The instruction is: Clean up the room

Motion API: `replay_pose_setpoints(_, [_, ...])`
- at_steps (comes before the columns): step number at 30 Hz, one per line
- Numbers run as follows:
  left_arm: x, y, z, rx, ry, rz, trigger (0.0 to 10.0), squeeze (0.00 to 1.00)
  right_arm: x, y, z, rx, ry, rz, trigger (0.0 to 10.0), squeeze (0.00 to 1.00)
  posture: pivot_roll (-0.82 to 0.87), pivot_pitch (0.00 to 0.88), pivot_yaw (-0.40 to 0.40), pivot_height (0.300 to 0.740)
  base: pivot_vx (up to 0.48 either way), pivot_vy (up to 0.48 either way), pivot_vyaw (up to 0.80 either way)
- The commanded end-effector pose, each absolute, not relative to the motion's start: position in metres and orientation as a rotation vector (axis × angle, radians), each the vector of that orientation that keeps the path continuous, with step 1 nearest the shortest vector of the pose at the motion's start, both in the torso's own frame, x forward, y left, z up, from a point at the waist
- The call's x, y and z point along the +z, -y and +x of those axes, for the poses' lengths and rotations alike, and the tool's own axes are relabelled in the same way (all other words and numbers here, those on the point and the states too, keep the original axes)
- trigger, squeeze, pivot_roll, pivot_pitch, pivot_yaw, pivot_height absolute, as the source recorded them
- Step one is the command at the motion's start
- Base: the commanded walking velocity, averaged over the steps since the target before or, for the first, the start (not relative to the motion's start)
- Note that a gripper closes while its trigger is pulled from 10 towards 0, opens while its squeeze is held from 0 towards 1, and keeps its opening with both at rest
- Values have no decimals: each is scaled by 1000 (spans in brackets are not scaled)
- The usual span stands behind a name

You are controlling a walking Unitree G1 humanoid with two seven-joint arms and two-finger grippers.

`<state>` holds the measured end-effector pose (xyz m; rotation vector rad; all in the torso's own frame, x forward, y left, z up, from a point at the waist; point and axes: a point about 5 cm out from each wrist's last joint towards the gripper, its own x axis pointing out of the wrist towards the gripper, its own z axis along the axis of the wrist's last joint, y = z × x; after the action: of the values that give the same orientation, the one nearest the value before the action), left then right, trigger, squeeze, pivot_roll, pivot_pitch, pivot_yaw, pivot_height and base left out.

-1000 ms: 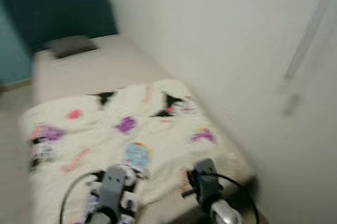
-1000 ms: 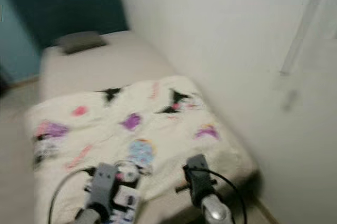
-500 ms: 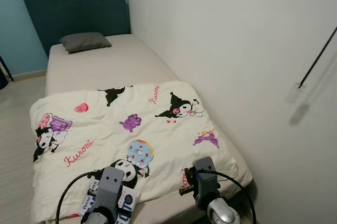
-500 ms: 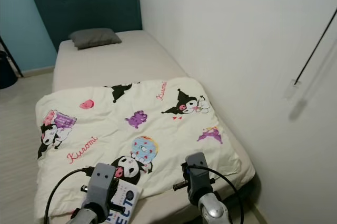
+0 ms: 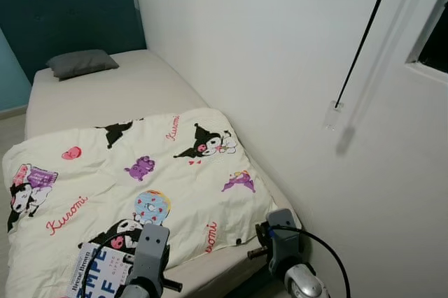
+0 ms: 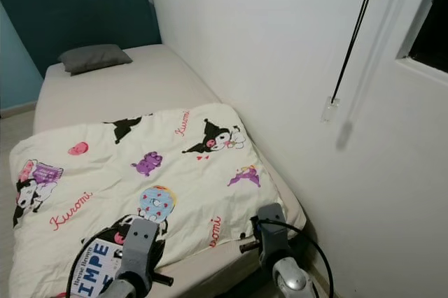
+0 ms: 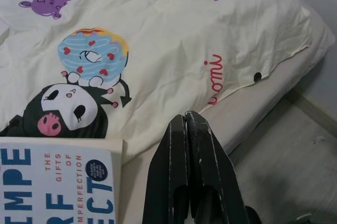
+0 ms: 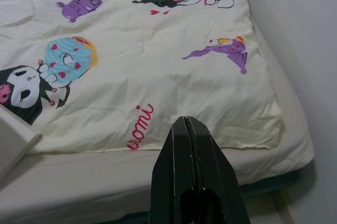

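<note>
A cream cartoon-print blanket (image 5: pixel 140 172) covers the near half of a single bed (image 5: pixel 105 91). A white book with blue lettering (image 5: pixel 94 270) lies flat on the blanket's near edge; the left wrist view shows its cover (image 7: pixel 52 182). My left gripper (image 7: pixel 185 116) is shut and empty, hovering over the blanket's edge just right of the book. Nothing is held in my shut right gripper (image 8: pixel 184 120), which hangs over the blanket's near right corner. Both silver arms, left (image 5: pixel 152 252) and right (image 5: pixel 281 245), are low in front of me at the bed's foot.
A grey pillow (image 5: pixel 80 62) lies at the head of the bed against a dark blue headboard (image 5: pixel 70 15). A white wall runs along the bed's right side, with a black blind cord (image 5: pixel 364 32) and a window frame (image 5: pixel 430 39). Pale wood floor (image 7: pixel 295 161) borders the bed's foot.
The camera has swung to the right, bringing the window into view and shifting the bed left. The picture has sharpened. Both grippers stay shut at the bed's foot.
</note>
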<state>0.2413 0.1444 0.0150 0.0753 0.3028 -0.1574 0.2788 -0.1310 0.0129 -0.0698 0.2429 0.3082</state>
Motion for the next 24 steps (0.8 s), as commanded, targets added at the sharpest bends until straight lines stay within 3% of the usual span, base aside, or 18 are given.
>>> replay_pose_setpoints(1, [12, -150, 237, -132, -324, 66, 10000, 0, 10, 126, 277, 317, -258, -50, 10000, 0, -29, 109, -27, 740, 0, 0, 0])
replay_pose_setpoints(12, [11, -156, 239, -115, -316, 120, 10000, 0, 12, 126, 278, 334, -249, -85, 10000, 0, -30, 110, -25, 740, 0, 0, 0])
replay_pose_setpoints(24, [12, -154, 237, -127, -313, 111, 10000, 0, 9, 127, 275, 334, -257, -87, 10000, 0, -33, 109, -21, 740, 0, 0, 790])
